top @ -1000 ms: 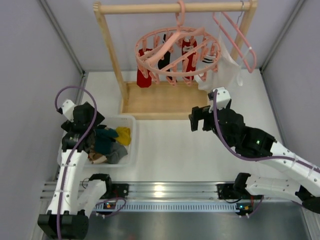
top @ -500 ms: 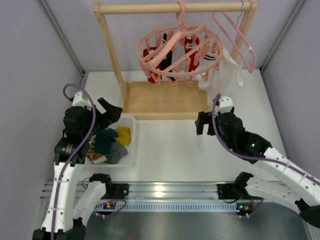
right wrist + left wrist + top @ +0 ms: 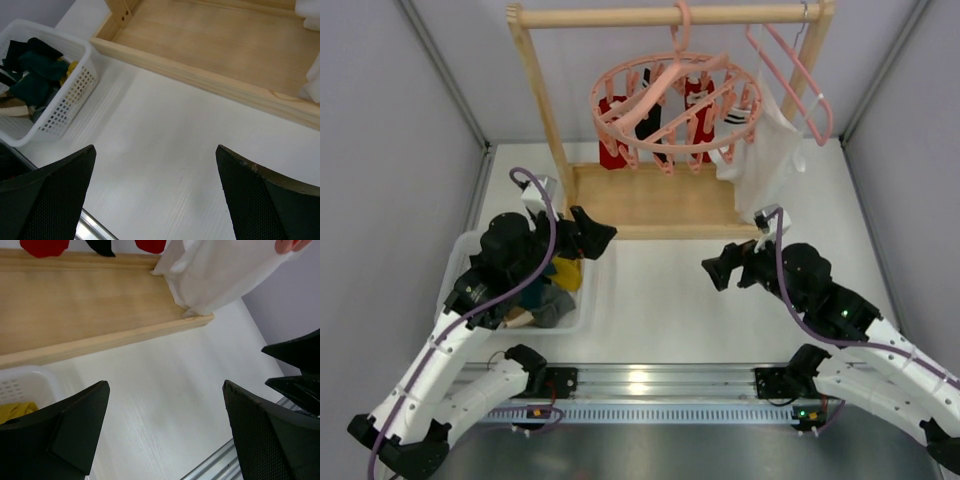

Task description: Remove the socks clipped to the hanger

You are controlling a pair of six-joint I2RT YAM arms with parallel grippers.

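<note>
From above, the round pink hanger (image 3: 675, 105) hangs from the wooden rack (image 3: 545, 110) at upper centre. Red and black socks (image 3: 610, 150) are clipped under it, and a white cloth (image 3: 765, 150) hangs just to the right. Bare tabletop (image 3: 660, 300) lies between the left tool (image 3: 596, 240) and the right tool (image 3: 714, 272). A basket (image 3: 582, 305) sits at left.

Left wrist: fingers spread wide, released, over white tabletop; sock tips touch the top edge.

Right wrist: fingers spread, released; the rack's base crosses the top.

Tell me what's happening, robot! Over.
Left gripper and right gripper open, empty, up off the table. Socks clipped on hanger, untouched. White cloth hangs close beside it.
</note>
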